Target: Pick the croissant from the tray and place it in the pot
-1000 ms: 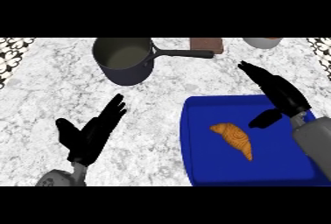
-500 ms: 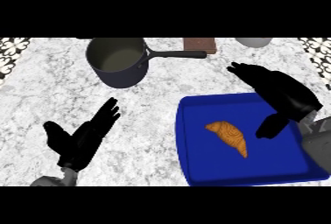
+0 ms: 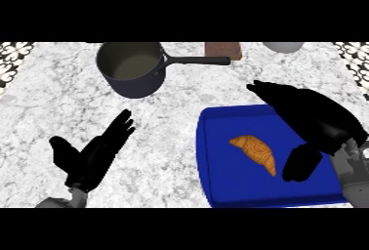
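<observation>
Hovering beside the croissant [image 3: 255,153] – right hand [image 3: 314,119], fingers spread.

The right hand [image 3: 317,122] now reaches farther over the tray [image 3: 223,185], its fingers [image 3: 270,90] past the tray's far edge and its thumb hanging just beside the croissant [image 3: 255,152]. The left hand [image 3: 90,156] sits lower, nearer the surface's [image 3: 51,93] near edge. Pot [image 3: 133,66], tray and croissant all show in nearly the same place in view.

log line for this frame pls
phase: pre-grasp | right hand: open, over tray, beside croissant | left hand: open, resting | pot: no croissant inside
</observation>
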{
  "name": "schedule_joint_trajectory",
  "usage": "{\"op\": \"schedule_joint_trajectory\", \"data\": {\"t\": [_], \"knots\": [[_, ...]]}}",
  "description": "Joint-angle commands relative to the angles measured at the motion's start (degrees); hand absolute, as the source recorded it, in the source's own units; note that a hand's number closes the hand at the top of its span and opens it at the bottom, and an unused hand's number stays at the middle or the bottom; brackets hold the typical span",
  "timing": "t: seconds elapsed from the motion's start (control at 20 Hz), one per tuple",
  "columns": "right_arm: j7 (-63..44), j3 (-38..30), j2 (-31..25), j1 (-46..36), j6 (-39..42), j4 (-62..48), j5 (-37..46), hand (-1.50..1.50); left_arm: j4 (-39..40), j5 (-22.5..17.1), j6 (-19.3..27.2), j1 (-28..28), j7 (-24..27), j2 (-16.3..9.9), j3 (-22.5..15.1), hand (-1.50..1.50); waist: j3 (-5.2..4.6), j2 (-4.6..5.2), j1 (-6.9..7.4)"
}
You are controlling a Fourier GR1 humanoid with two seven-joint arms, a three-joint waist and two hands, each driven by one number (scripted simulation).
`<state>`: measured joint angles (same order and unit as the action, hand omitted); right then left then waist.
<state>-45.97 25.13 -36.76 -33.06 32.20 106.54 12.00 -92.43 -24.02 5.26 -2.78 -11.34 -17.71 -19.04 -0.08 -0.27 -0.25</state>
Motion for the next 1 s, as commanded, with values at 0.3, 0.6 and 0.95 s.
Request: {"op": "schedule_joint_trajectory", "data": {"t": [0.3, 0.6, 0.95], "knots": [[-4.2, 2.1, 11.7, 4.2, 0.9, -2.1, 6.8, -1.50, 0.2, 1.0, -2.7, -1.8, -2.5, 1.5, 3.7, 0.00, 0.07, 0.30, 0.45], [1.1, 3.5, 9.6, 11.3, 0.8, 0.0, 15.7, -1.50, 2.3, 3.3, -3.9, -0.2, -0.7, 3.8, 3.5, 0.00, 0.08, 0.26, 0.24], [1.6, 3.2, 9.8, 12.6, 2.1, -1.1, 24.4, -1.50, 0.4, 3.3, -5.7, -0.2, -2.6, 3.8, 6.1, 0.00, 0.07, 0.23, 0.32]]}}
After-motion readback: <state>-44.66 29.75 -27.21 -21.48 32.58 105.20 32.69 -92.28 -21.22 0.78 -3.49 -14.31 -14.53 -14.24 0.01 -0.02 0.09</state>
